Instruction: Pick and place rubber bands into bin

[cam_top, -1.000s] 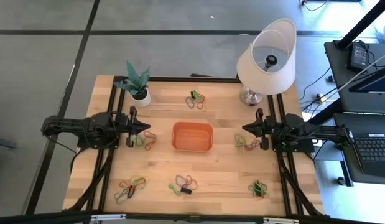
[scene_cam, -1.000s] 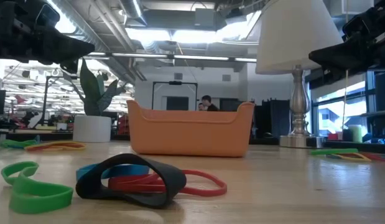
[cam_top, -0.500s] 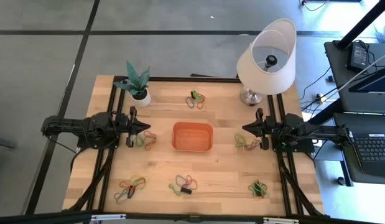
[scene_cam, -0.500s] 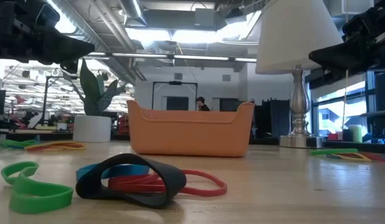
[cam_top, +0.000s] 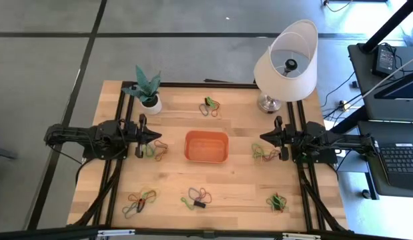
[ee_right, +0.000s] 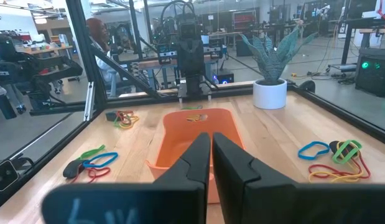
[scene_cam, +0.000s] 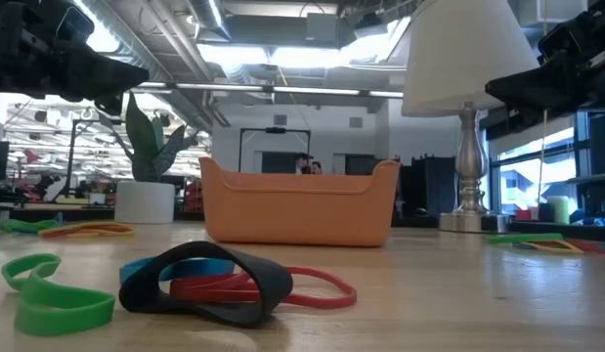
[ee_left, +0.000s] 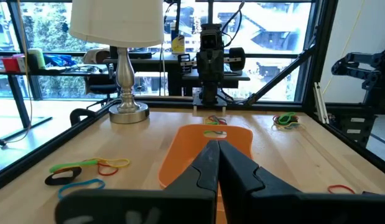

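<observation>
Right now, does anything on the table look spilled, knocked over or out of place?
Nothing looks knocked over. The lamp and potted plant stand upright. The rubber bands lie in scattered clumps around the orange bin, which looks empty and sits square. The left claw and right claw are shut, holding nothing.

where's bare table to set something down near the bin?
Free: the strip between the bin and the near rubber band clusters, and the patch between bin and lamp base. Crowded: beside the left gripper and the right gripper, where bands lie.
</observation>
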